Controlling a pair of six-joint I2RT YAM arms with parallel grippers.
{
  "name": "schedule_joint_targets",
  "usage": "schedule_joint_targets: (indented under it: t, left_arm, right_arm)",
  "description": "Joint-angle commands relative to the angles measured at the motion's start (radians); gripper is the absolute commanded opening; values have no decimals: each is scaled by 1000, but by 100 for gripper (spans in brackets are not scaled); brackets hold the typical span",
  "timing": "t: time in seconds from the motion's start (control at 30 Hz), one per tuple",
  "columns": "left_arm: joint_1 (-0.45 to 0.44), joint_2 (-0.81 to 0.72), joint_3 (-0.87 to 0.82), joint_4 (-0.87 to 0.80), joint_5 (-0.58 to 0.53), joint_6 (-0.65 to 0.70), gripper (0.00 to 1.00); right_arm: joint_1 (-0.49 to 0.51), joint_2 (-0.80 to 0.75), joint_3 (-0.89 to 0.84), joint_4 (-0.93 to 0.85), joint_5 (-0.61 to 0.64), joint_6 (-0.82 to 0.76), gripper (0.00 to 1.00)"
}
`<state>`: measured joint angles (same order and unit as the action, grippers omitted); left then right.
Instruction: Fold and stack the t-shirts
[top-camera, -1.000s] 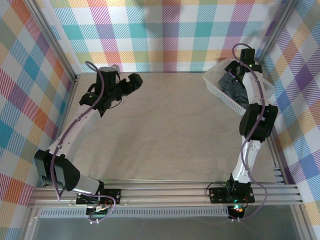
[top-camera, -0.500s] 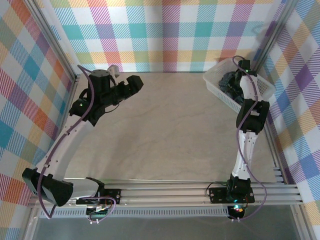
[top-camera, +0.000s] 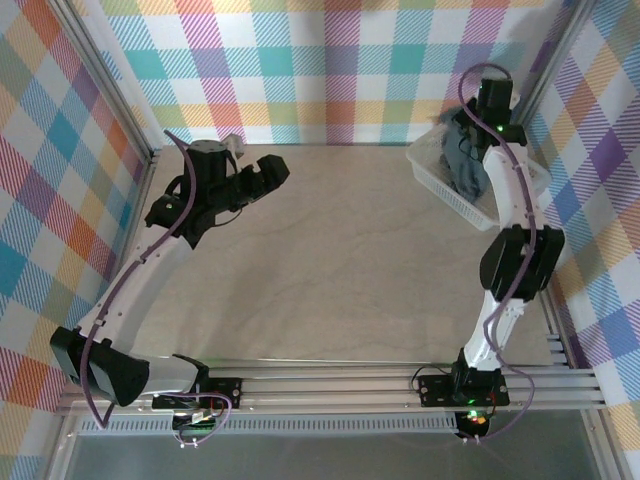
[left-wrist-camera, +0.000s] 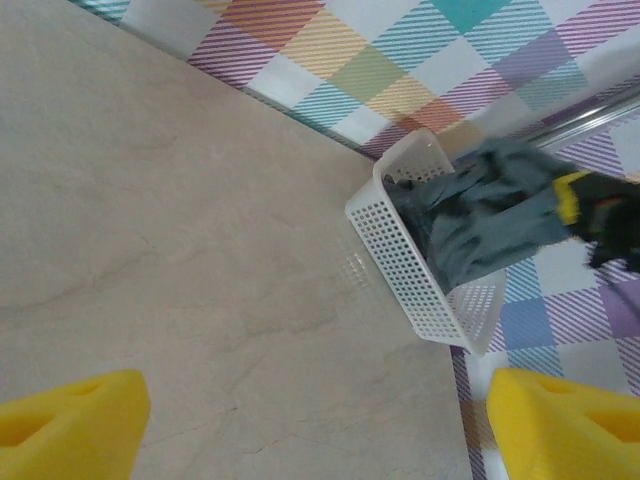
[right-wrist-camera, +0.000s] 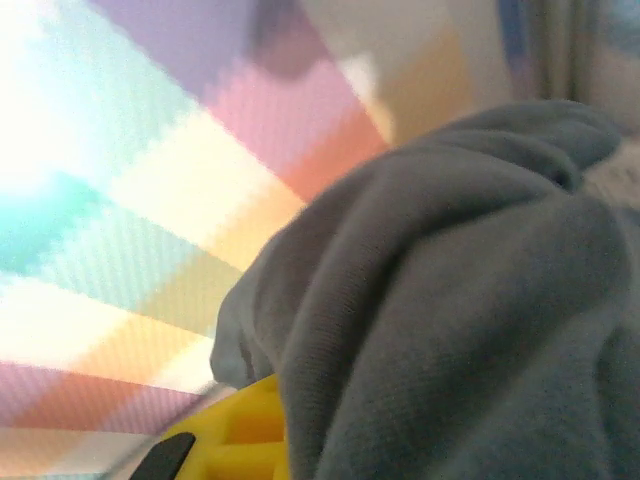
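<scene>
Pinching a grey t-shirt (right-wrist-camera: 450, 300), right fingers (right-wrist-camera: 240, 432) sit closed; left fingers (left-wrist-camera: 70, 420) gape wide, empty.

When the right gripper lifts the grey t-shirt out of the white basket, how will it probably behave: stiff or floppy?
Probably floppy: the t-shirt hangs in soft folds from the right gripper. It looks light, since one pinch of cloth seems to raise it. It may drag on the basket rim, as its lower part lies inside.
</scene>
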<state>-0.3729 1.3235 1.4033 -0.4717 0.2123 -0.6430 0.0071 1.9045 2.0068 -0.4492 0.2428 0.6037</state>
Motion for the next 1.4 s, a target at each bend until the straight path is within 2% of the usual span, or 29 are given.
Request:
schedule_joint_targets:
  t: [0.0,0.13,0.23,0.4,0.47,0.6,0.73,0.87,0.9,0.93,1.03,1.07,1.1,1.23,1.37]
  left_arm:
    - [-8,4,13,-1,-4,5,88]
    - [-8,-8,16,-44,-77,15,88]
    - [-9,-27,16,-78,-140,27,88]
    - [-8,-57,7,-139,-246,36,88]
    - [-9,-77,-5,-153,-283,36,88]
    - [-8,-122,-22,-207,-384,11,89]
    - [-8,-178,-40,-273,-501,-9,89]
    - [-6,-216,-76,-295,-496,-7,89]
    - [-5,-223,-89,-297,-480,-7,88]
    - [-6,-225,-104,-301,-464,-9,87]
    - [-6,-223,-149,-302,-394,-11,84]
    - [-6,-219,-166,-297,-363,-7,82]
    - [-8,-209,-185,-285,-314,-4,80]
    - [-19,-117,-240,-230,-111,27,68]
    - [-96,24,-228,-217,-66,96,64]
  right_arm:
    - [61,-102,76,92,43,-99,0]
    - [155,-137,215,37,9,-179,0]
    - [246,-168,249,19,-16,-222,0]
    - [422,-171,300,-25,-149,-211,0]
    - [518,-158,324,-32,-147,-225,0]
    - [624,-136,307,-40,-142,-192,0]
    - [633,-174,103,-13,-191,-69,0]
    - [626,-267,-176,9,-151,-40,0]
    - [610,-279,-235,-27,-155,-8,3]
    - [586,-292,-296,-74,-167,31,12]
    - [484,-351,-528,-154,-222,166,46]
    - [448,-376,-604,-148,-257,193,52]
    - [414,-404,-684,-134,-293,205,55]
    - [375,-481,-826,-182,-264,153,56]
    - [363,-506,-905,-198,-279,148,56]
